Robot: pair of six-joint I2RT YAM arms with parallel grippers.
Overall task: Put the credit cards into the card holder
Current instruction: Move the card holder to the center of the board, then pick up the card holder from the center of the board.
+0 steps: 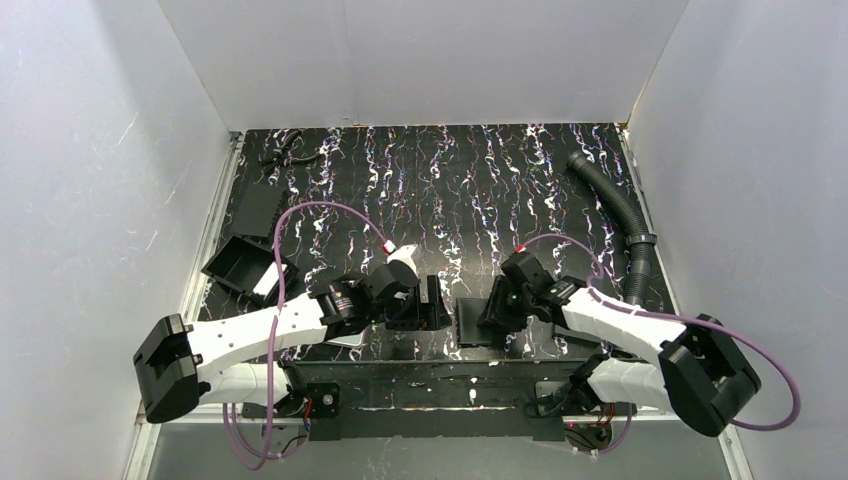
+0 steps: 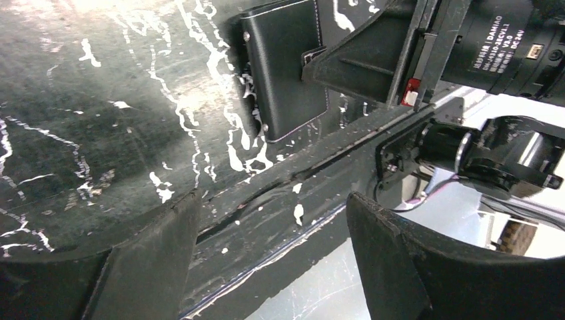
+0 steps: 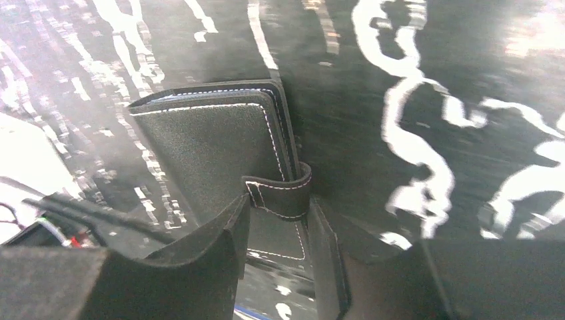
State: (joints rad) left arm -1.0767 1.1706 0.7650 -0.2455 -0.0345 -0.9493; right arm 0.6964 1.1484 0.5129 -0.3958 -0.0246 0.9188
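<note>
At the far left of the tabletop (image 1: 440,190) lie one small dark tool (image 1: 278,152), one flat black plate (image 1: 258,210) and one open black tray (image 1: 236,264). Something pale (image 1: 267,284) sits at the tray's near corner, too small to name.

There are two arms. The left arm (image 1: 262,338) reaches in towards the middle, and the left gripper (image 2: 273,200) hangs well above the near edge of the tabletop. Its jaws are wide apart with nothing between them.

Just to the right is the single card holder (image 2: 286,67). It is folded closed, lying near the front edge between the two grippers, with its one snap tab (image 3: 280,193) wrapped round the side.

The right gripper (image 3: 278,207) meets that tab side. Its jaws are close together, one finger (image 3: 200,267) over the leather face and the other just past the edge. Whether they actually squeeze the card holder cannot be told. The right arm (image 1: 620,325) runs back to the lower right.

One black ribbed hose (image 1: 618,205) curves down the right side, well apart from the rest. No credit card can be made out with certainty.
</note>
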